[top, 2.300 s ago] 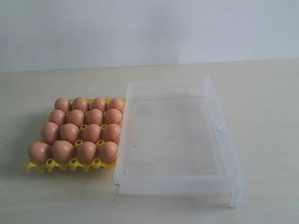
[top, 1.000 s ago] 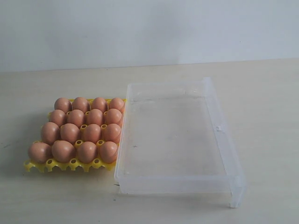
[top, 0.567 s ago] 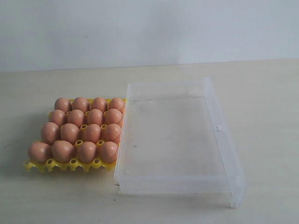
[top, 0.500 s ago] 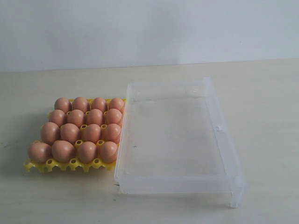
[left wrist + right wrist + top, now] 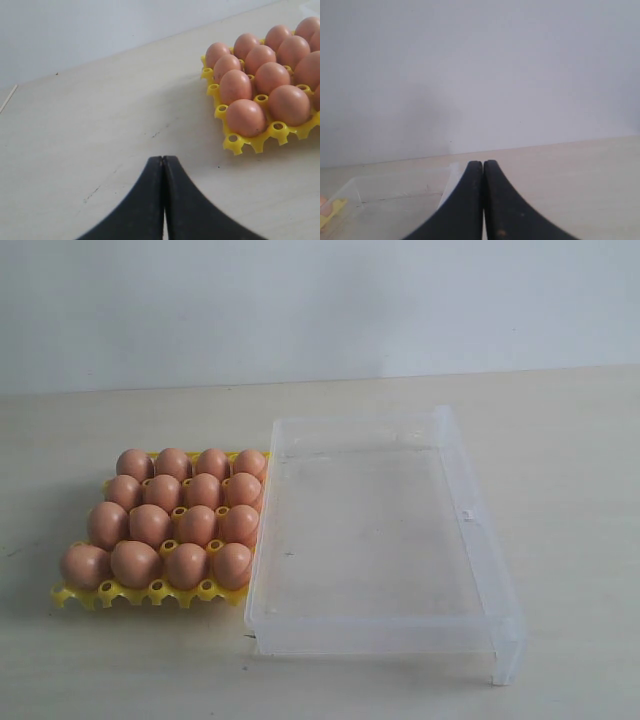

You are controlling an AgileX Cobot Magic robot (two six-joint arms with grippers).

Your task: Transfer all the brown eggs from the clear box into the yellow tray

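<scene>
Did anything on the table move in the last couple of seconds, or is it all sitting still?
Nothing visibly changed. The eggs sit in the same rows in the yellow tray, the clear box lies beside it in the same place with no eggs inside, and no arm has come into the exterior view.

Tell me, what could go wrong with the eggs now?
Two things, maybe. The clear box looks pressed against the yellow tray, so bumping or lifting the box could jolt the tray. The eggs stand tall and are packed close together, so a knock might make them bang together and crack.
</scene>
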